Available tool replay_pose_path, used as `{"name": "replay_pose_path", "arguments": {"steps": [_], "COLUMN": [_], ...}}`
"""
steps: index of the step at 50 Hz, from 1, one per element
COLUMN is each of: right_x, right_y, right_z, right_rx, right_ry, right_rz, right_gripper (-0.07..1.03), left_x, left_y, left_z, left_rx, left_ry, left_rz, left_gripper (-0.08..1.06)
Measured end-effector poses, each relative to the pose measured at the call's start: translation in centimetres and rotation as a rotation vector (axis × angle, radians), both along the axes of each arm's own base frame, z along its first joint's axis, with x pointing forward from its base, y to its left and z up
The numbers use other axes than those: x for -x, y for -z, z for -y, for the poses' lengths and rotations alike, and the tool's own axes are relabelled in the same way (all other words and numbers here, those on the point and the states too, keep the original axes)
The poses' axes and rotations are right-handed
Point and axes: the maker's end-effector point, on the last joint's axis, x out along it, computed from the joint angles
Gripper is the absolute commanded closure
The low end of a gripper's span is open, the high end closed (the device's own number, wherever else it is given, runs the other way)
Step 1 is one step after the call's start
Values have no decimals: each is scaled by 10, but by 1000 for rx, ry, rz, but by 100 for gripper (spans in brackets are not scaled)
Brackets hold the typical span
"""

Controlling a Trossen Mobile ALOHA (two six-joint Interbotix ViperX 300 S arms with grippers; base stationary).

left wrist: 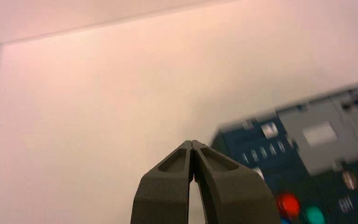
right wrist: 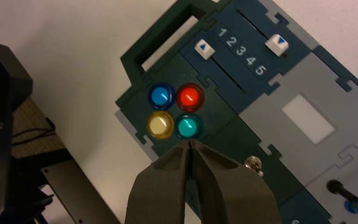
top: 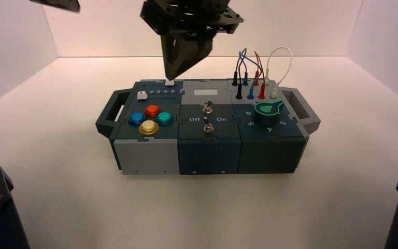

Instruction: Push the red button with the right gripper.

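Right hand [top: 179,72] raised above the box's rear edge, fingers pressed together into a point, long axis aimed down. In the right wrist view, tips [right wrist: 190,142] closed, clear of and above the teal button [right wrist: 188,126]. Red button [top: 152,110] on the box's left section, dome facing up, rearmost of four, between blue button [top: 136,119] and teal, behind the cream-yellow button [top: 148,126]. Left hand [left wrist: 192,145] off to the box's left, pinched closed, holding nothing.
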Motion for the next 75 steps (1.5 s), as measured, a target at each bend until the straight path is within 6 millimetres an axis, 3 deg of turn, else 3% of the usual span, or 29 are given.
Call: {"name": "replay_pose_path", "arguments": {"steps": [9, 30, 37, 52, 75], "right_x": [0, -2, -8, -7, -8], "right_y": [2, 23, 33, 38, 46], "right_z": [-3, -6, -17, -42, -44], "right_rx": [9, 54, 76, 93, 110], "right_ry": [-2, -2, -10, -53, -53], "right_rz": [-16, -52, -70, -84, -100], "right_gripper": [99, 99, 99, 99, 99], "left_x": [25, 45, 48, 49, 51], "left_y": [7, 10, -1, 2, -3], "left_z": [26, 20, 18, 17, 16], "left_rx": [-37, -51, -44, -55, -47], "left_ry": [130, 143, 149, 151, 152], "left_rz": [-83, -113, -75, -81, -59], "left_gripper": [100, 100, 100, 100, 100]}}
